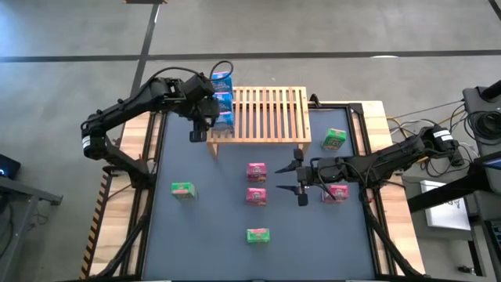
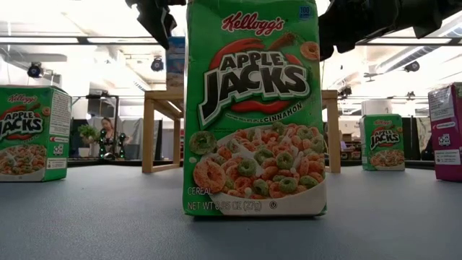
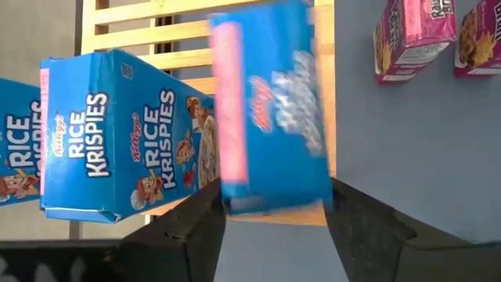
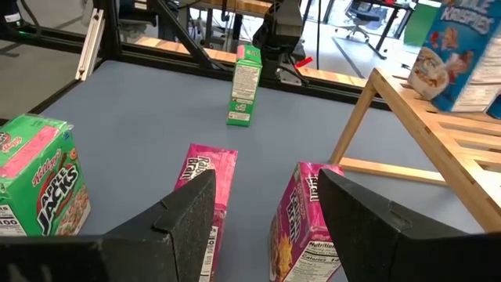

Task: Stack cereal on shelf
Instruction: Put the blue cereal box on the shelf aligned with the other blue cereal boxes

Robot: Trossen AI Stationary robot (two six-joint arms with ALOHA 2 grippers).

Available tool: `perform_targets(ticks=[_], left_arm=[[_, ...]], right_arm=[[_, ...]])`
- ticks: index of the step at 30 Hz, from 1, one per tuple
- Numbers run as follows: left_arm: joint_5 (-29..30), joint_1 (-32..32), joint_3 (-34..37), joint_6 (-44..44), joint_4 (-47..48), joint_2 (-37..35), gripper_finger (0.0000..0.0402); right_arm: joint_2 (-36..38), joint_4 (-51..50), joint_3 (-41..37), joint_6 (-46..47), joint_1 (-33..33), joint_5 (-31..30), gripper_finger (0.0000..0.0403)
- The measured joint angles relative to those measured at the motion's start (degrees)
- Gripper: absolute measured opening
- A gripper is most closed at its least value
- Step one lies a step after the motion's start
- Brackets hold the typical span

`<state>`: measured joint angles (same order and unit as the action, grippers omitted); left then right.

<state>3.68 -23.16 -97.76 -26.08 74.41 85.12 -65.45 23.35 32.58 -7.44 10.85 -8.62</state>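
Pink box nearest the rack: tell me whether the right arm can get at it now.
Probably yes. The right gripper hangs open just beside that pink box, nothing standing between them; the rack lies farther off.

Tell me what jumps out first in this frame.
A green Apple Jacks box fills the low view, standing at the table's near edge. At the rack's left end, the left gripper holds a blue box beside two blue boxes already there. The right gripper hangs open by the two pink boxes mid-table.
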Motion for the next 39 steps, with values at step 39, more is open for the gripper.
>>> perform_targets(ticks=[39], left_arm=[[4.75,-0.46,0.0,5.37,1.49,-4.63,0.0206]], right_arm=[[0.0,-0.45,-0.04,0.91,0.02,0.0,0.0215]])
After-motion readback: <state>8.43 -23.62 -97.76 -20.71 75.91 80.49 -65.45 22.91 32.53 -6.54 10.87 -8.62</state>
